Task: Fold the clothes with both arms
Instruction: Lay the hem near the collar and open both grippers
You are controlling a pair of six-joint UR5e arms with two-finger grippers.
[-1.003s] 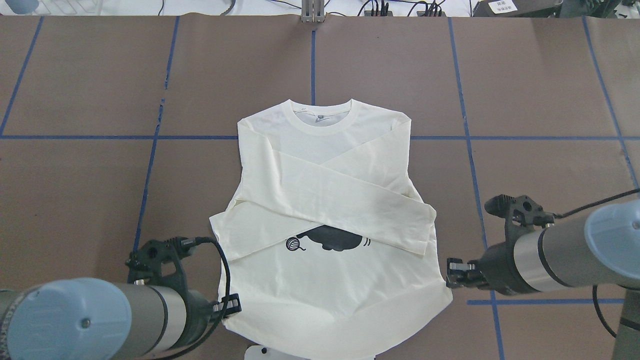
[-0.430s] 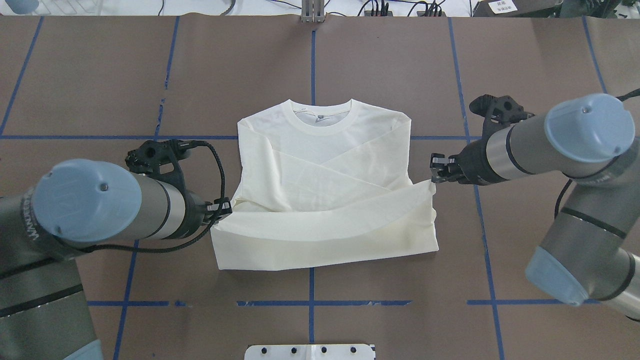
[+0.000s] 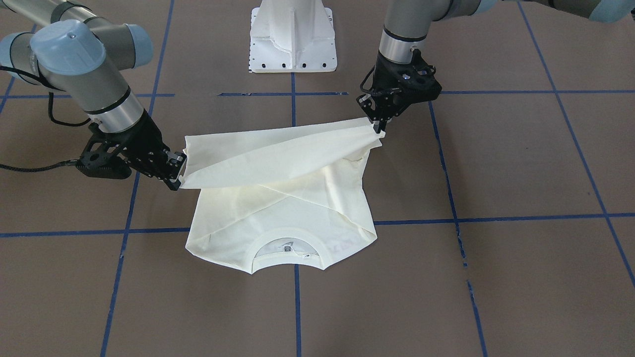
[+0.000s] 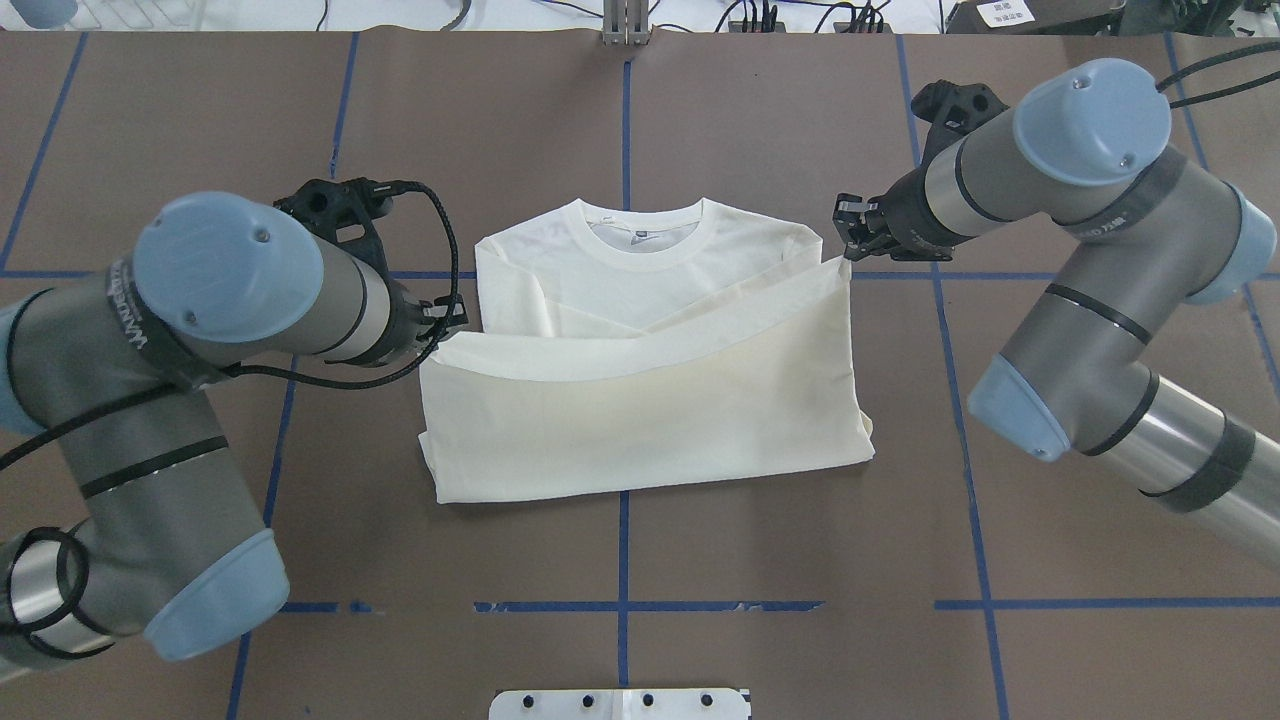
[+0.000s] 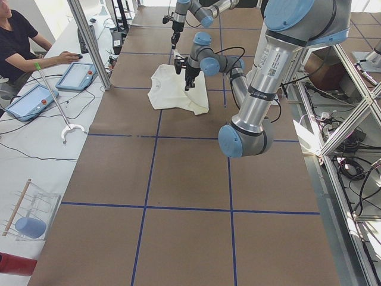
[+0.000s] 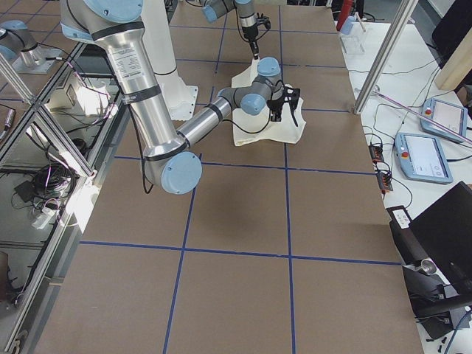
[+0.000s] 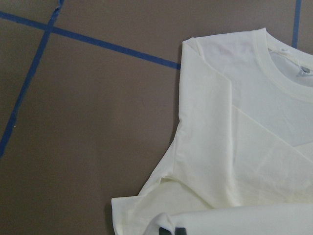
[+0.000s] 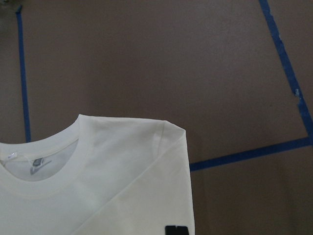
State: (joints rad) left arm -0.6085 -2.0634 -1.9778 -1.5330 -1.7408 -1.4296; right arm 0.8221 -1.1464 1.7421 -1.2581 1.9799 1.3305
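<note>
1. Moved since the earlier overhead frames: hem (image 4: 640,345) of the T-shirt (image 4: 640,430), carried from the near table edge, past mid-body, to just short of the collar (image 4: 640,238). Both arms reached further forward with it. Cat print now covered.
2. Pedestal base (image 4: 620,703): white, nearest the robot, well apart from the cloth.
3. T-shirt: centre of the table (image 4: 780,130), doubled over at a near crease, plain cream side up. Crossed sleeves partly under the raised layer.
4. Left gripper (image 4: 455,318): clenched on the left hem corner, held well above the lower layer.
5. Right gripper (image 4: 850,240): pinching the right hem corner, further forward than its partner, hence a skewed hem edge. Corners held wide apart, probably to keep the layer taut and unwrinkled before laying hem to shoulders.
6. Collar: flat, at the garment's far end, not yet covered.
7. Surface: matte brown covering, gridded with blue tape lines (image 4: 625,130).
8. Room: cables (image 4: 750,15) along the far edge. Beyond the table, on the far side from the robot, a seated person (image 5: 18,42) at a bench with tablets (image 5: 77,76).
</note>
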